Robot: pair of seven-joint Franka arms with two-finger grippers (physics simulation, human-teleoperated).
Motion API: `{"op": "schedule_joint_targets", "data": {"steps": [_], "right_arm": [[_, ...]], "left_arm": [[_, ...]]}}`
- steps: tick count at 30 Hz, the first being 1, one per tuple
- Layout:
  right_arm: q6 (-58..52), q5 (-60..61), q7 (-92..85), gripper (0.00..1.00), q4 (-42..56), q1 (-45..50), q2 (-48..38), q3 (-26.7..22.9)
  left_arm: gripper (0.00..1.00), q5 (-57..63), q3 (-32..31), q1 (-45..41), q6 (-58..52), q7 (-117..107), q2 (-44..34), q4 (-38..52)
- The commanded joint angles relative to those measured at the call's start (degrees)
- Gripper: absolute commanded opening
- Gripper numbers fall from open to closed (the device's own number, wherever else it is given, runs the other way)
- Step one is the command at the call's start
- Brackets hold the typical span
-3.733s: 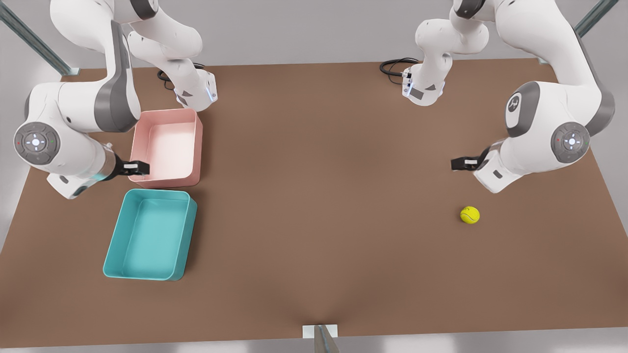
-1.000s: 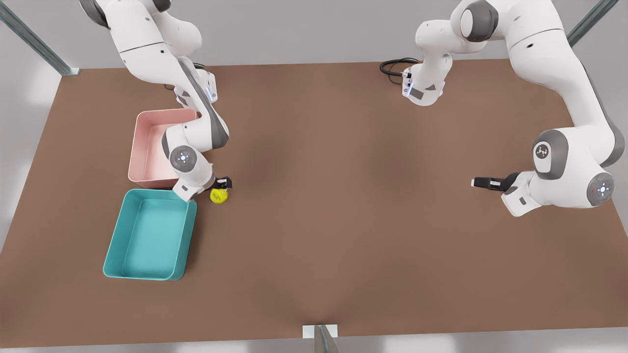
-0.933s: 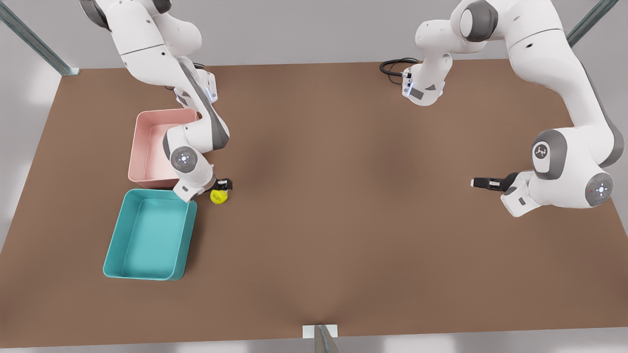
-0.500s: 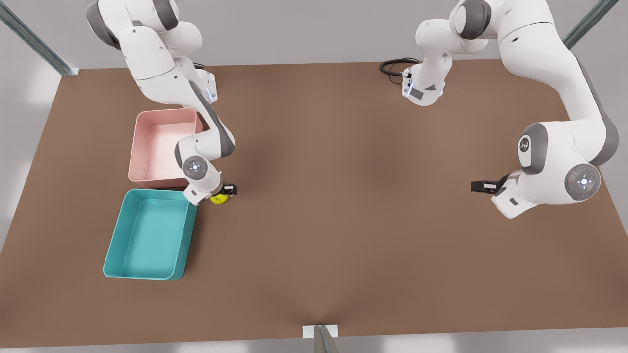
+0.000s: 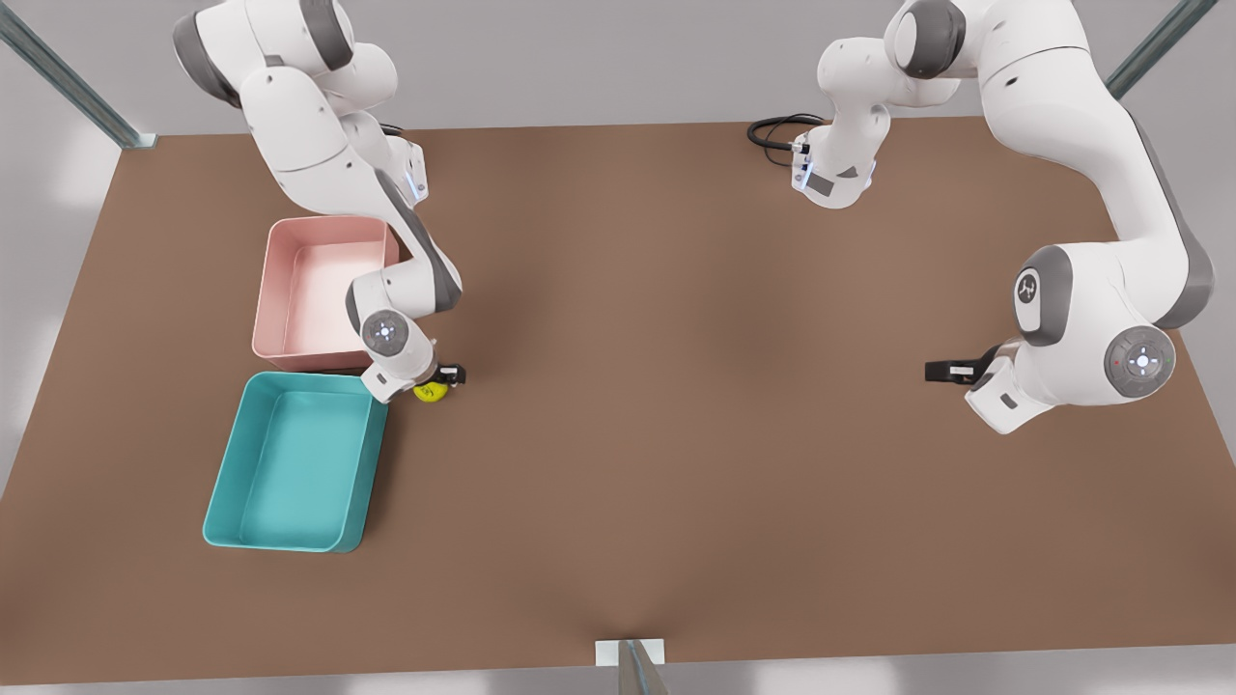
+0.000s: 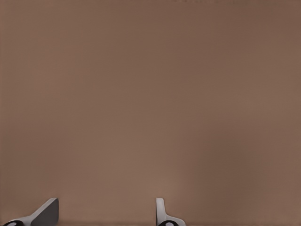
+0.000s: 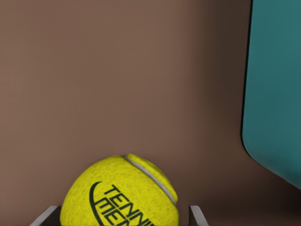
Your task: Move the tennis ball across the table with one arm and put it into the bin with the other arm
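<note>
Right gripper (image 5: 442, 377): hangs low at the front view's left, fingers (image 7: 48, 214) spread a little wider than the tennis ball (image 5: 430, 391), one on each side, a thin gap showing at only one, so holds nothing. Nearest on that side: teal bin (image 5: 290, 463), open-topped, flat on the table (image 5: 676, 434). Just beside its far right corner, outside it, rests the tennis ball on the brown top, printed lettering up, between the spread fingers. Farther back, close behind the teal bin, stands a pink bin (image 5: 309, 290), partly under the right arm's forearm. Well apart, at the front view's right: left gripper (image 5: 932, 371), waits above bare table, fingers (image 6: 45, 213) parted, grasps nothing.
</note>
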Motion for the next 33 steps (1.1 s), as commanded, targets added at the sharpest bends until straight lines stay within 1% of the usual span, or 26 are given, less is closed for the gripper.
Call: {"op": "schedule_joint_targets", "data": {"steps": [1,7,8,11,12,13,15,16,24,30,32,33], "right_arm": [[0.83,0.06,1.29,1.00,0.09,-0.01,0.48,-0.01],[0.92,0.06,1.29,1.00,0.18,-0.01,1.10,-0.01],[0.92,0.06,1.29,1.00,0.18,-0.01,1.01,0.08],[0.92,-0.02,1.20,0.96,0.00,-0.01,0.83,0.08],[0.92,-0.02,1.12,0.88,0.00,-0.01,0.66,0.08],[0.83,-0.02,0.85,0.75,0.00,-0.01,0.57,0.08],[0.75,-0.02,0.59,0.64,0.18,-0.01,0.22,0.08],[0.66,-0.02,0.50,0.62,0.18,-0.01,0.13,0.08],[0.57,-0.02,0.33,0.62,0.36,-0.09,-1.98,0.08],[-1.01,-0.20,-4.59,0.62,0.88,-0.71,-10.94,-0.27],[-5.21,-0.20,-10.56,0.62,3.42,-2.99,-13.23,-0.62],[-9.27,-0.20,-17.07,0.61,6.94,-4.84,-12.79,-2.20]], "left_arm": [[1.00,-0.03,0.01,0.03,0.01,-2.24,0.39,0.05],[1.00,-0.03,0.10,0.47,-0.17,-2.06,0.13,0.23],[1.00,-0.03,0.10,0.47,-1.57,-2.06,0.13,0.23],[1.00,0.06,0.10,0.03,-1.75,-2.06,0.13,0.93],[1.00,-0.03,0.01,0.12,-1.75,-2.06,0.13,0.93],[1.00,-0.20,0.01,0.03,-1.84,-2.15,0.13,0.84],[1.00,0.06,-0.34,0.12,-1.75,-2.06,0.13,1.02],[1.00,-0.03,-0.34,0.21,-1.75,-2.06,0.13,0.93],[1.00,-0.03,-0.34,0.30,-1.75,-2.06,0.22,0.93],[1.00,-0.03,-0.34,0.21,-1.84,-2.15,0.22,0.93],[1.00,-0.11,-0.34,0.21,-1.84,-2.15,0.22,0.93],[1.00,-0.11,-0.34,0.21,-1.84,-2.15,0.22,0.93]]}}
